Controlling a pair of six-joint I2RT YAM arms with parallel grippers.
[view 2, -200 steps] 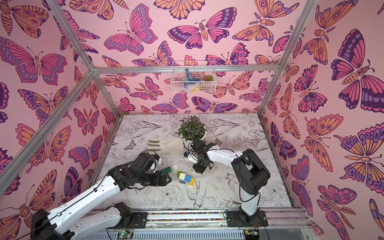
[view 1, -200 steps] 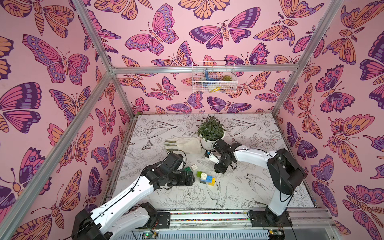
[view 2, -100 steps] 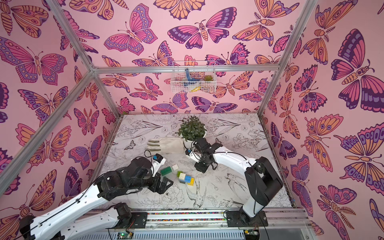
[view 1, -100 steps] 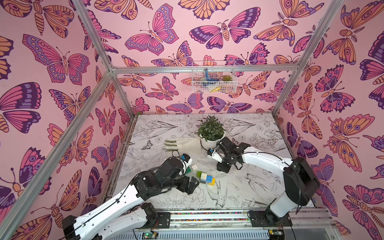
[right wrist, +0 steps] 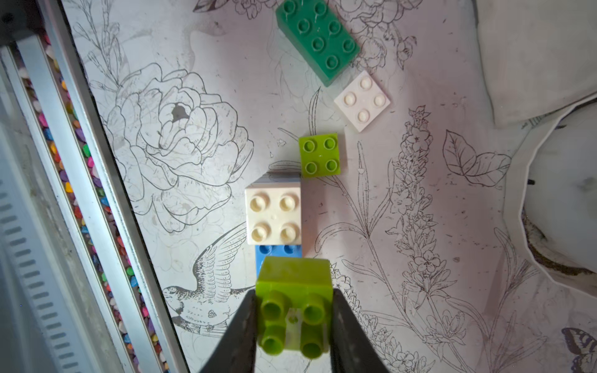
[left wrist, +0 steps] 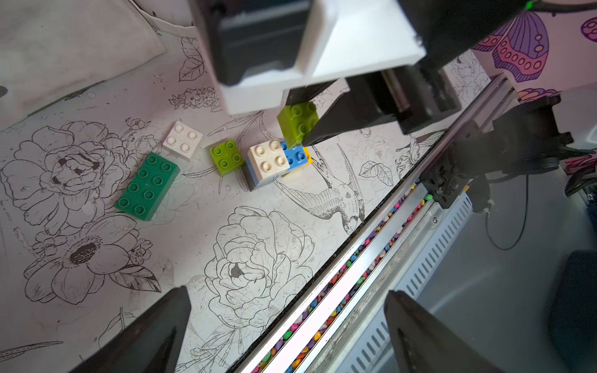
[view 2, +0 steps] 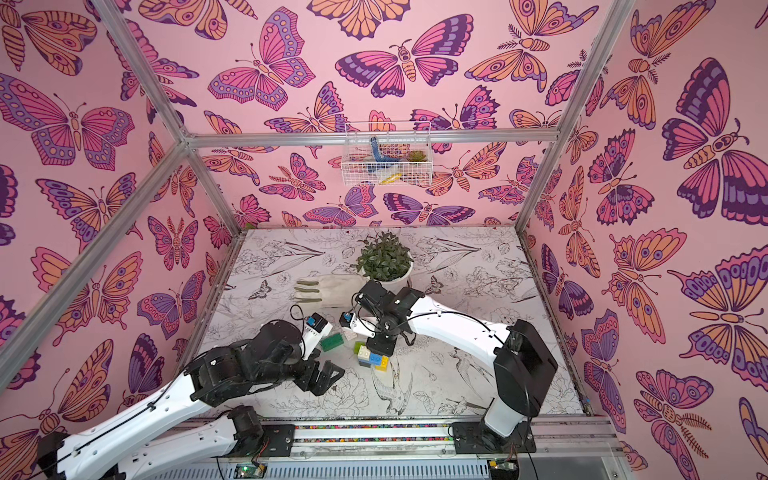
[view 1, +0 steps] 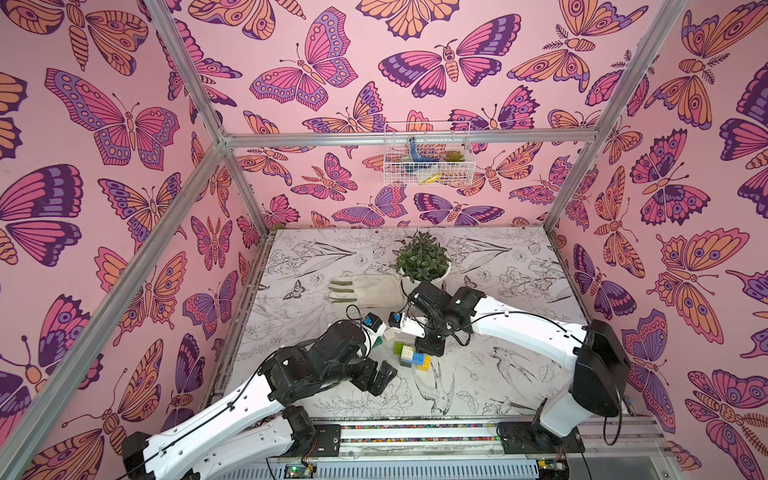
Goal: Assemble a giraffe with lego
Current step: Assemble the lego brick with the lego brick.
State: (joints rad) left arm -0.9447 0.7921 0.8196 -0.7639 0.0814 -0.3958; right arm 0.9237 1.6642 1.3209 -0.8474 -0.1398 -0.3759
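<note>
right gripper point(right wrist: 292, 323) clamps a lime brick point(right wrist: 294, 281) just above the blue body point(right wrist: 277, 252) of the half-built giraffe point(view 1: 415, 358), beside its white brick point(right wrist: 274, 214). neck stage, i judge: next, line it over the white studs and press. my left gripper point(left wrist: 287, 292) hangs wide, empty.

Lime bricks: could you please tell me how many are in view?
2. The held lime brick is in the right gripper, above the blue brick; the loose lime brick lies between the stack and the loose white brick. Others may hide under the arms.
</note>
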